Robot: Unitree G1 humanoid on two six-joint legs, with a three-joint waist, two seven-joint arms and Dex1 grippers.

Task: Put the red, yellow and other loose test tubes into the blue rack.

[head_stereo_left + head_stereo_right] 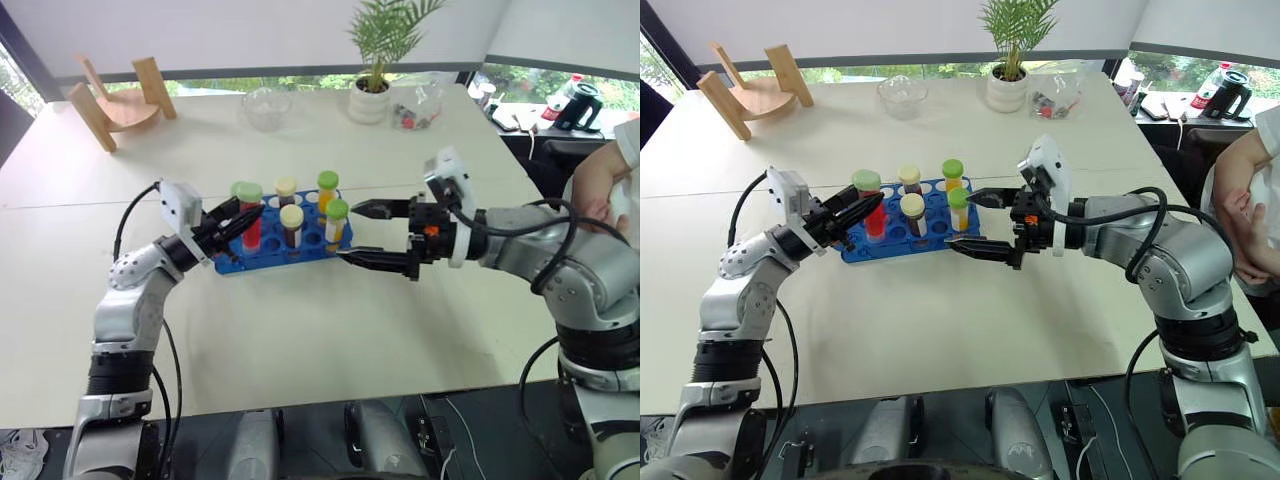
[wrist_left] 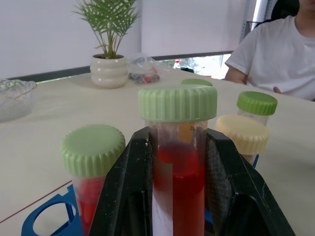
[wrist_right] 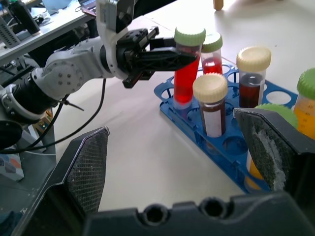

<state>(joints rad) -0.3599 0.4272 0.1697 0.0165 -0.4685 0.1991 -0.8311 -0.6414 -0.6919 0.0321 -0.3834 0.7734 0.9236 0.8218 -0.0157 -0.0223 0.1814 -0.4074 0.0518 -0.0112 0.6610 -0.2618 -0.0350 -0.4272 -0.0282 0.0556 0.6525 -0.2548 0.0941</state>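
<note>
Five tubes stand in the rack point(image 1: 270, 250), while the left gripper point(image 1: 232, 222) clasps a red tube point(image 1: 251, 216) above its nine-o'clock end; the right gripper point(image 1: 378, 234) gapes empty at three o'clock.

Count, table top: one blue rack point(image 1: 300, 245). Six capped tubes at the rack in all: two red-liquid tubes with green caps point(image 3: 189, 64), two yellow-liquid tubes with green caps point(image 1: 328, 190), two dark brown-liquid tubes with cream caps point(image 3: 209, 105). Also one potted plant point(image 1: 372, 60), one clear glass bowl point(image 1: 266, 106), one wooden stand point(image 1: 115, 100), one person at the right edge point(image 1: 610, 185)
</note>
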